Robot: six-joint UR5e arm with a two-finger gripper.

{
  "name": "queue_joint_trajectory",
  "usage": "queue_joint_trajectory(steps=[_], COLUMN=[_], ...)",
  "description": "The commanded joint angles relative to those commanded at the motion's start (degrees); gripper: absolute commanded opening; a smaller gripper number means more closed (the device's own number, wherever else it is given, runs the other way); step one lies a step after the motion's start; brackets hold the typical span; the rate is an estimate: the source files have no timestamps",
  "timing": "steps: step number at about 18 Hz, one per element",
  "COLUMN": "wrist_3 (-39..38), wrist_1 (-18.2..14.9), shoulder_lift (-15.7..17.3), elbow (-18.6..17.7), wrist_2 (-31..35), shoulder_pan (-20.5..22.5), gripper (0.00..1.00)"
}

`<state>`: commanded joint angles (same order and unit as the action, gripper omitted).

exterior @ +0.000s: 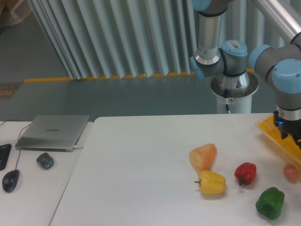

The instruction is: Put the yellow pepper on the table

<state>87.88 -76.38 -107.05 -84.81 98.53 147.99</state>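
Observation:
The yellow pepper (212,182) lies on its side on the white table (141,179), stem pointing left, with a pale-orange wedge touching it. My gripper (294,136) is far to its right at the frame's edge, over the yellow mesh basket. Its fingers are mostly cut off by the edge, so their state does not show. Nothing is visible in them.
A pale-orange wedge (203,157) leans just behind the yellow pepper. To the right are a red pepper (246,173), a green pepper (270,203) and a small orange ball (291,172). The basket (265,128) sits at the right edge. A laptop (52,132) and mouse (11,180) lie on the left desk.

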Motion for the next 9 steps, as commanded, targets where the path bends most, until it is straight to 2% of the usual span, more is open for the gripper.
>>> queue_joint_trajectory(steps=[9], wrist_3=[10.81], wrist_1=[-0.53], shoulder_lift=[2.46], elbow=[-0.97], wrist_2=[-2.46], shoulder_pan=[9.67], gripper=[1.00])
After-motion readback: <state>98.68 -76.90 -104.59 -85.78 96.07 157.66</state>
